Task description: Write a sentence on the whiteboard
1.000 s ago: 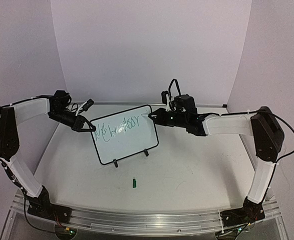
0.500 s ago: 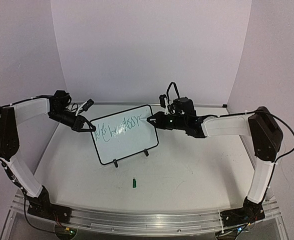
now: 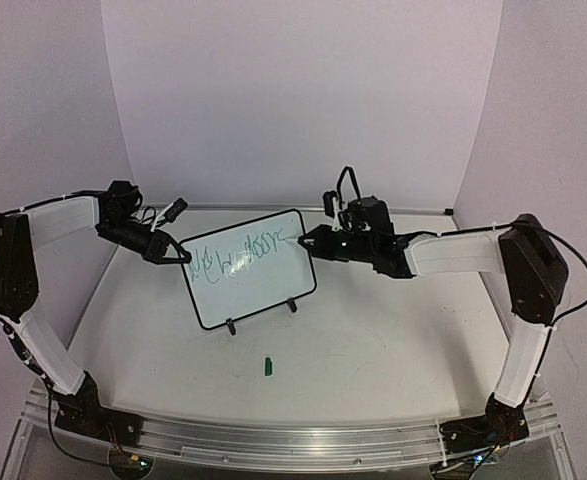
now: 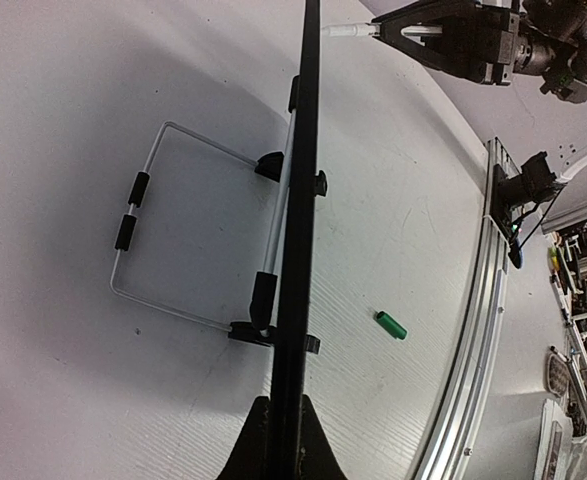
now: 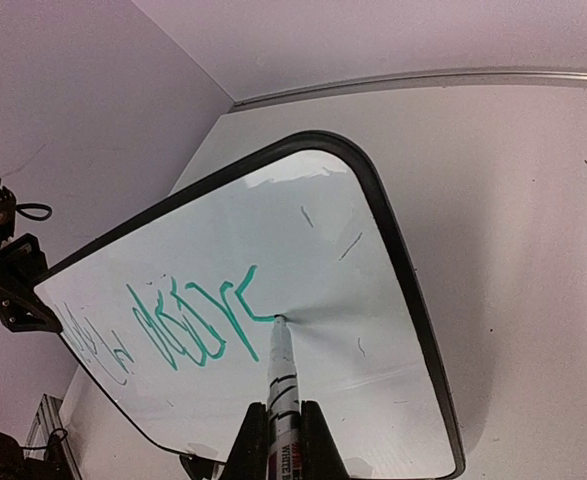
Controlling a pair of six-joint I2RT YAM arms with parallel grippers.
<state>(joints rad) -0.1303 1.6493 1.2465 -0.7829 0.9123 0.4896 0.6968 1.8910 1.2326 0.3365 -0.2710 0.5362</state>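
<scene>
The whiteboard (image 3: 258,292) stands tilted on its two black feet at the table's middle. My left gripper (image 3: 180,253) is shut on its upper left frame, which runs edge-on between the fingers in the left wrist view (image 4: 295,300). The green sentence (image 3: 235,252) runs along the board's top. My right gripper (image 5: 281,440) is shut on a white marker (image 5: 282,375). The marker's tip touches the board (image 5: 373,350) at the right end of the green sentence (image 5: 193,320).
A green marker cap (image 3: 269,366) lies on the table in front of the board, also in the left wrist view (image 4: 391,325). The board's wire stand (image 4: 173,220) props it from behind. A metal rail (image 3: 293,432) runs along the near edge.
The right gripper has shifted slightly right and down with the marker, tip still on the board, and the last green stroke has grown. The left arm and board have not moved.
</scene>
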